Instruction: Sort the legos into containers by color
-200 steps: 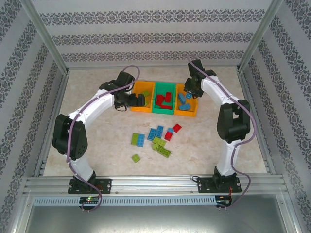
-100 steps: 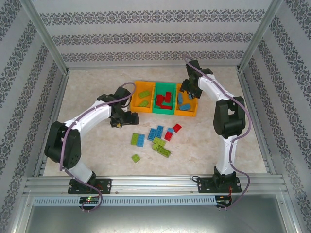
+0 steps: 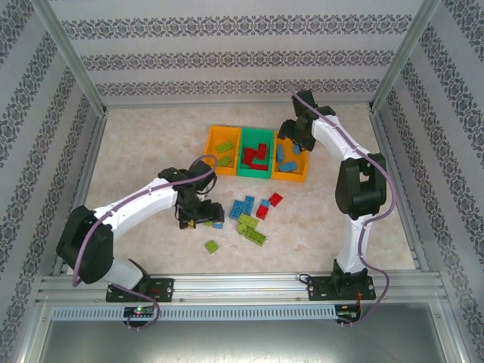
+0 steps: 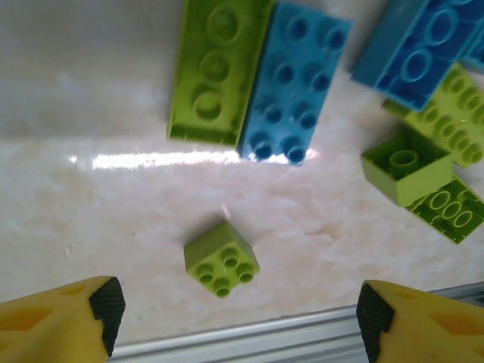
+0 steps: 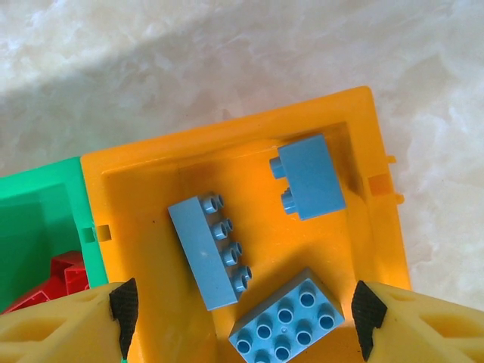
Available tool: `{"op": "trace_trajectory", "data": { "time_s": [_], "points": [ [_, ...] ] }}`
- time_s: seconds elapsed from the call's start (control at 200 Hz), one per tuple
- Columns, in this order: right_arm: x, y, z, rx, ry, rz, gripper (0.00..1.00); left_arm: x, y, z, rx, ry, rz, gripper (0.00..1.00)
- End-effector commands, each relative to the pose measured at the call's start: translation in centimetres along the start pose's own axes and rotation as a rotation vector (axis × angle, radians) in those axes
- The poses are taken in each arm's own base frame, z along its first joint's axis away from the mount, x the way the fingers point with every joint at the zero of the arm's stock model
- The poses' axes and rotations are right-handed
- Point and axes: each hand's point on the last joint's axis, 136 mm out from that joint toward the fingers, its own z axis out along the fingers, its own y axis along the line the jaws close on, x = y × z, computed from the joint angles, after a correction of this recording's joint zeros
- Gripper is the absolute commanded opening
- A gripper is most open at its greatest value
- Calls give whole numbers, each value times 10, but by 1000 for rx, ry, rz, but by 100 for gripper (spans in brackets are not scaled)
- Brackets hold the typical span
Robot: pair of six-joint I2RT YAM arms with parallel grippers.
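Note:
My left gripper (image 3: pixel 201 221) hangs open over the loose legos on the table. In the left wrist view a small lime brick (image 4: pixel 221 259) lies just beyond the gap of the left gripper (image 4: pixel 240 318), untouched. Farther off are a long lime brick (image 4: pixel 215 72) and a blue brick (image 4: pixel 295 83) side by side. My right gripper (image 3: pixel 290 140) is open above the right orange container (image 3: pixel 291 178). The right wrist view shows the right gripper (image 5: pixel 242 310) empty above three blue bricks (image 5: pixel 214 249) in that container (image 5: pixel 227 136). The green container (image 3: pixel 253 175) holds red bricks. The left orange container (image 3: pixel 209 155) holds lime ones.
More loose bricks lie mid-table: blue (image 3: pixel 242 206), red (image 3: pixel 275 199), lime (image 3: pixel 253 231) and a lone lime one (image 3: pixel 212 246). An aluminium rail (image 4: pixel 265 336) runs along the near table edge. Patterned walls and frame posts enclose the table.
My left arm has swung from the left orange container down to the loose pile. My right gripper's jaws have opened wide over the right orange container.

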Motion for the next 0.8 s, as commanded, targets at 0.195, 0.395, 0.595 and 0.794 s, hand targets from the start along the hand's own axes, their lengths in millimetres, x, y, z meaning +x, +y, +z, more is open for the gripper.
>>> {"op": "trace_trajectory", "data": {
  "time_s": [0.195, 0.395, 0.595, 0.794],
  "points": [
    [-20, -16, -8, -73, -21, 49, 78, 37, -8, 19, -28, 114, -305, 85],
    [-25, -24, -5, -90, -14, 61, 79, 53, -4, 37, -56, 150, -432, 84],
    [-26, -27, -6, -99, -14, 59, 79, 50, 2, 48, -82, 127, -481, 79],
    [-21, -29, -5, -107, -2, 58, 79, 45, -1, 63, -104, 139, -478, 71]
  ]
}}
